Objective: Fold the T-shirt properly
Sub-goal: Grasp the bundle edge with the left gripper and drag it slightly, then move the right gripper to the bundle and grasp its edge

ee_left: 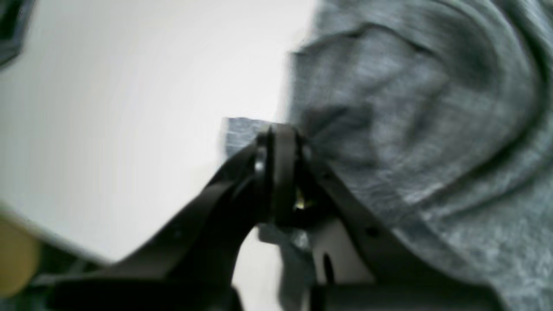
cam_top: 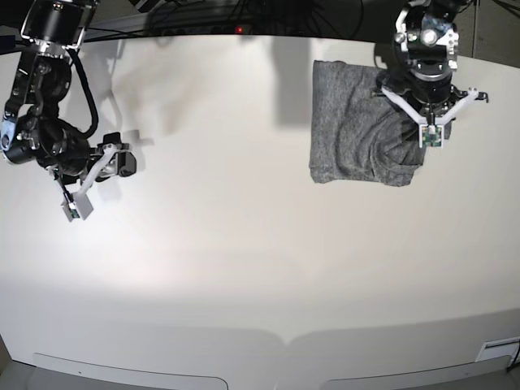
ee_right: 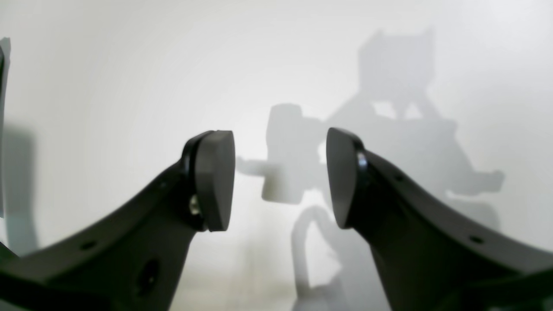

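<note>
The heather-grey T-shirt (cam_top: pixel 353 134) lies bunched and partly folded at the back right of the white table (cam_top: pixel 244 244). In the left wrist view the T-shirt (ee_left: pixel 410 108) fills the right side, with deep curved creases. My left gripper (ee_left: pixel 276 138) is shut on a pinched edge of that cloth, and a small flap sticks out past the fingertips. In the base view the left gripper (cam_top: pixel 422 122) sits over the shirt's right edge, its tips hidden by the wrist. My right gripper (ee_right: pixel 281 177) is open over bare table with nothing between its pads, and the right gripper (cam_top: pixel 122 158) stands far left.
The table's curved front edge (cam_top: pixel 284 337) runs along the bottom of the base view. Dark cables (cam_top: pixel 203 16) lie behind the back edge. The right arm's shadow (ee_right: pixel 389 129) falls on the white surface ahead of its fingers.
</note>
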Robot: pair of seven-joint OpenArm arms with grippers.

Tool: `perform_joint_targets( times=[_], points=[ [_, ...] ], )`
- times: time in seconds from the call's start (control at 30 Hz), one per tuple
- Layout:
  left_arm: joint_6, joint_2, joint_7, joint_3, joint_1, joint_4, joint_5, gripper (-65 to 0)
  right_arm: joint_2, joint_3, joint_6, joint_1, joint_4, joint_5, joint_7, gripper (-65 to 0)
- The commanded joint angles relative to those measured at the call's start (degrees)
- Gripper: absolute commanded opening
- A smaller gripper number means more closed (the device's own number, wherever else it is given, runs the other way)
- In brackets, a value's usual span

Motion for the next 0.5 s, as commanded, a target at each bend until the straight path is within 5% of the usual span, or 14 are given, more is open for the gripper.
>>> perform_joint_targets(
  times=[0.0,0.33,0.47],
  points=[
    [2.2,-0.9,-0.8,-0.2,0.1,1.0,2.7,-65.0,0.8,0.2,0.3,0.8,0.9,0.7,0.9,-31.2],
    [4.6,-3.6,1.9,-0.2,0.4,-2.9,8.3,-65.0,0.8,0.2,0.3,0.8,0.9,0.7,0.9,-31.2],
    [4.6,-3.6,-0.4,-0.2,0.4,-7.1,8.8,-45.1,0.8,0.2,0.3,0.8,0.9,0.7,0.9,-31.2]
  ],
)
